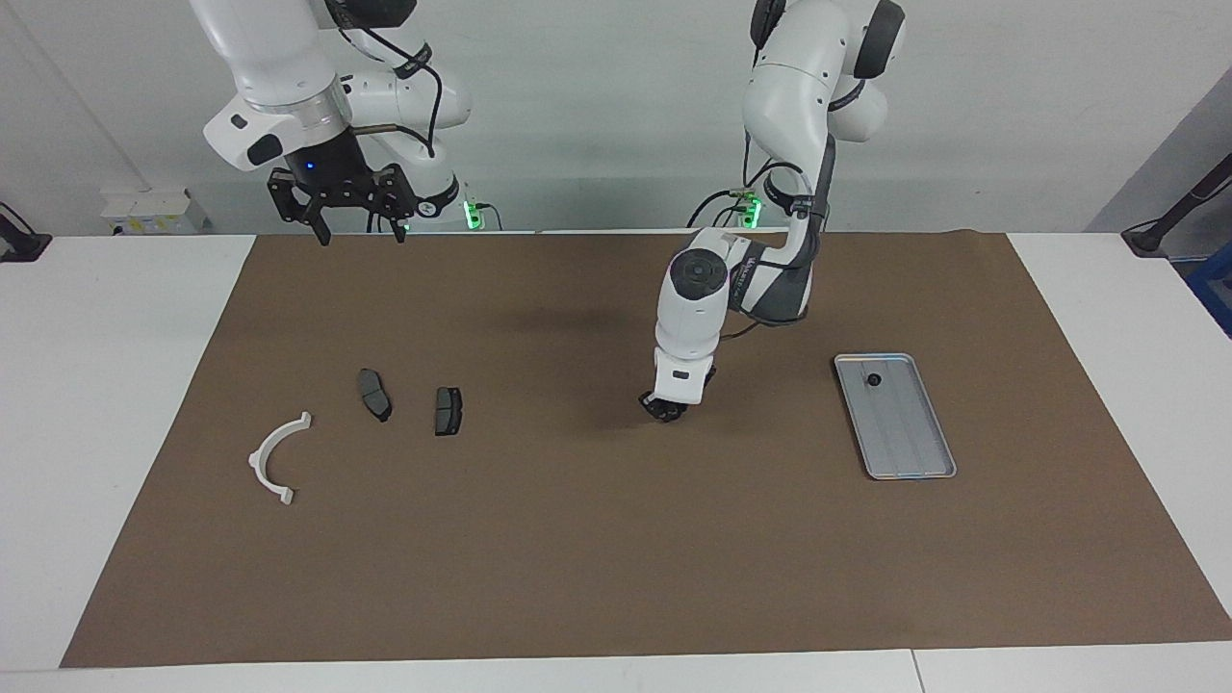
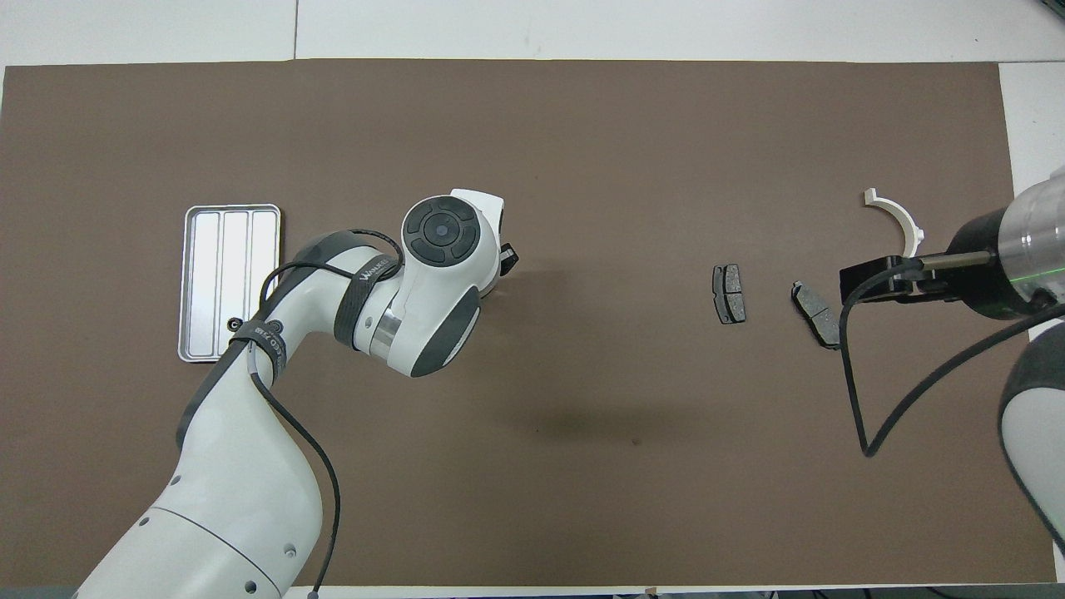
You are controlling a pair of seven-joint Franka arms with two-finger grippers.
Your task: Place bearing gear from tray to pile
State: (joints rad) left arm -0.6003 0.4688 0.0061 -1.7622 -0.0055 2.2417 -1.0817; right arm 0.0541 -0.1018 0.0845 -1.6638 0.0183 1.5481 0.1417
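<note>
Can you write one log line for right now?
left gripper: low over mat between tray and pile | right gripper: open, moving toward pile | tray: one small dark part inside
</note>
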